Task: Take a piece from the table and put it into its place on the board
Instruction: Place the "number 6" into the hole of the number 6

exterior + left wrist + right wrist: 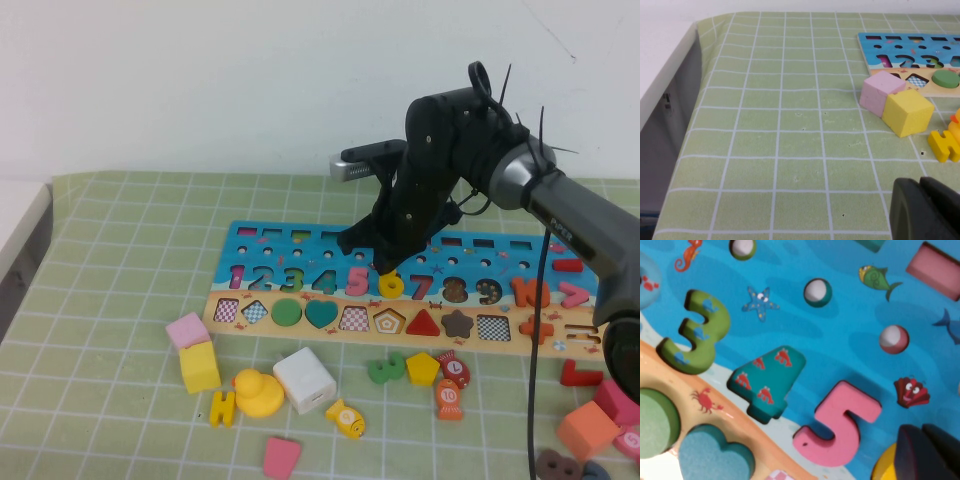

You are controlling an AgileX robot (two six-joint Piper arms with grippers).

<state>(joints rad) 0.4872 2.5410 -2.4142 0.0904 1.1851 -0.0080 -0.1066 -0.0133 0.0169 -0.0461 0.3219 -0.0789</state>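
Observation:
The long wooden board [300,245], with a blue upper band and a sandy lower band, lies mid-table. The yellow numeral 6 [391,286] lies in the digit row between the pink 5 [357,281] and the red 7 [421,287]. My right gripper [386,266] is directly over it, tips down against it. In the right wrist view the fingers [912,455] are pressed together over the edge of the yellow 6 [884,469], beside the pink 5 [837,427]. My left gripper [927,210] is shut and empty, well above the mat at the table's left, outside the high view.
Loose pieces lie in front of the board: a pink cube [187,330], yellow cube [200,367], yellow duck [258,393], white block [305,379], green numeral [386,368], yellow pentagon [422,368]. More blocks sit at the front right [588,428]. The table's left edge [687,65] drops off.

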